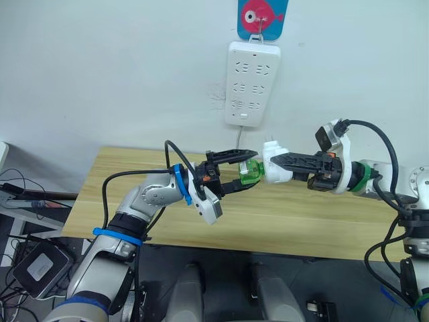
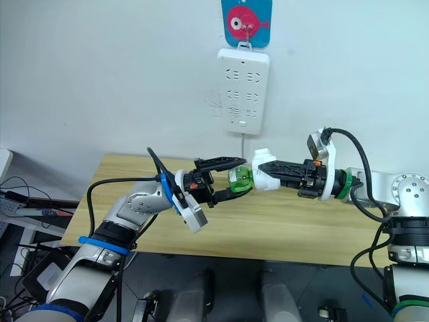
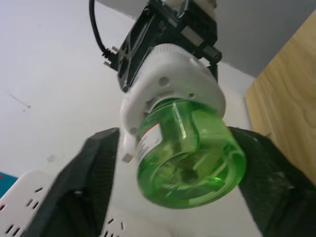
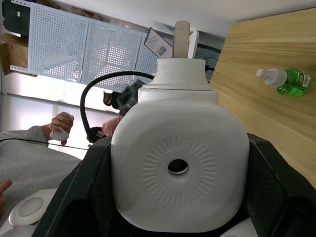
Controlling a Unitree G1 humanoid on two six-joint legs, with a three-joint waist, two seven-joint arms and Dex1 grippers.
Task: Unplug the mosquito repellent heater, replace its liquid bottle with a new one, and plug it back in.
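The white mosquito repellent heater [image 1: 277, 176] hangs in the air above the table, and my right gripper [image 1: 285, 163] is shut on it. Its liquid bottle [image 1: 248, 174], translucent green, is still fitted into the heater [image 3: 173, 79] and points toward my left arm. My left gripper [image 1: 250, 169] is open with one finger above and one below the bottle [image 3: 192, 163]; a thin gap shows beside one finger [image 3: 84, 192]. The new one [image 4: 284, 79], green with a white cap, stands upright on the table. The heater's round face [image 4: 180, 168] sits between my right fingers.
A long white power strip [image 1: 251, 84] hangs on the wall under a pink fish hook [image 1: 261, 15], its cord dropping behind the wooden table [image 1: 301, 228]. A person's hand [image 4: 61, 123] and grey sleeve show in the right wrist view. Cables lie on the floor at far left.
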